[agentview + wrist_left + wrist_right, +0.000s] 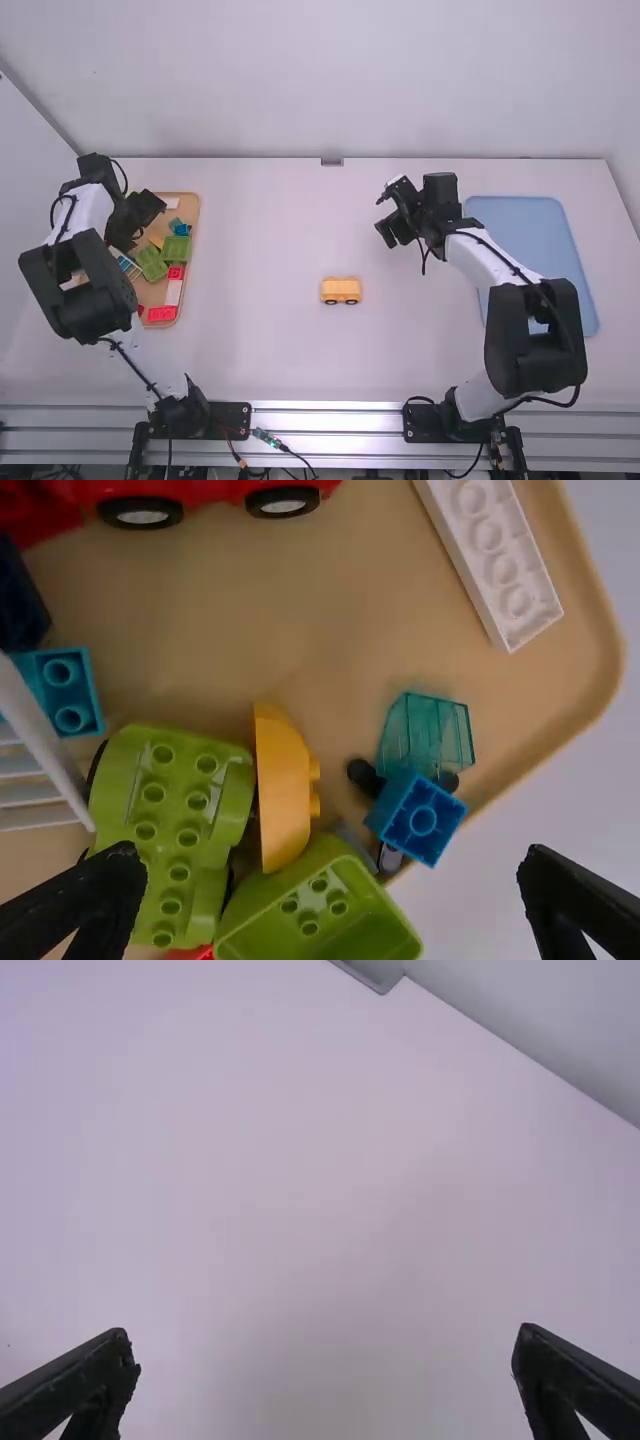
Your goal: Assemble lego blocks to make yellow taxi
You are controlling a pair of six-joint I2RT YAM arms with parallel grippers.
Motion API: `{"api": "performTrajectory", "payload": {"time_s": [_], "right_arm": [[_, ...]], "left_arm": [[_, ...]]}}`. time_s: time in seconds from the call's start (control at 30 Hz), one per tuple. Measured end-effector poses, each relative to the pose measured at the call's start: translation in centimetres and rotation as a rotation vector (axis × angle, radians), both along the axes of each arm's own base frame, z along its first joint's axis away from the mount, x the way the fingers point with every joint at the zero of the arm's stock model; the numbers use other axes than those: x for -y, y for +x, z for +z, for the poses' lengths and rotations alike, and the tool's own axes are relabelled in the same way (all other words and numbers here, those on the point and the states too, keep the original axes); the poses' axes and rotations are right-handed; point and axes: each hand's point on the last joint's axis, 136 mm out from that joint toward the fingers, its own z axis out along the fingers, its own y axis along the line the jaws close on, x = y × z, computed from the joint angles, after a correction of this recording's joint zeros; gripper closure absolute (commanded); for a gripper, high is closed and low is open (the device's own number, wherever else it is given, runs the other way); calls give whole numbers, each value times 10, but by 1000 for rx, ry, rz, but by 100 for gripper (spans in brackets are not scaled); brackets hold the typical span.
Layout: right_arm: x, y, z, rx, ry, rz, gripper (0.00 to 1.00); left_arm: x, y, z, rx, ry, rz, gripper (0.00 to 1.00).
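A pale wall (350, 80) rose behind the white bench (250, 350), whose right side bore a blue tray (530, 230). On the left lay a smaller tan tray (194, 215) of blocks; the left tool (140, 222) hung above it, released. The right tool (384, 215), also released, hung over bare bench. The yellow wheeled block (341, 291) stood near mid-bench, between the trays.

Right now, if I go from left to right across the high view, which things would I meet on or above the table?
Tan tray of blocks → yellow wheeled piece → right gripper → blue tray.
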Motion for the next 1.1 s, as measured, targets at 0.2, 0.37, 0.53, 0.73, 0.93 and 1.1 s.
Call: {"api": "performTrajectory", "payload": {"time_s": [0.2,0.37,0.53,0.73,0.93,1.1], "right_arm": [[-10,-2,-3,8,-54,-3,1],[-19,-4,-4,19,-94,1,1],[-28,-5,-3,34,-109,12,1],[-23,-4,-4,31,-115,0,1],[-22,-5,-4,27,-119,-3,1],[-22,-5,-4,26,-120,-3,1]], "left_arm": [[-9,16,-14,-30,-5,-1,9],[-9,22,-29,-38,-9,-5,11],[-11,26,-32,-27,0,-5,13],[-10,25,-44,-17,-2,11,20],[-5,20,-64,-19,-5,15,18],[-2,14,-69,-40,-16,14,20]]}}
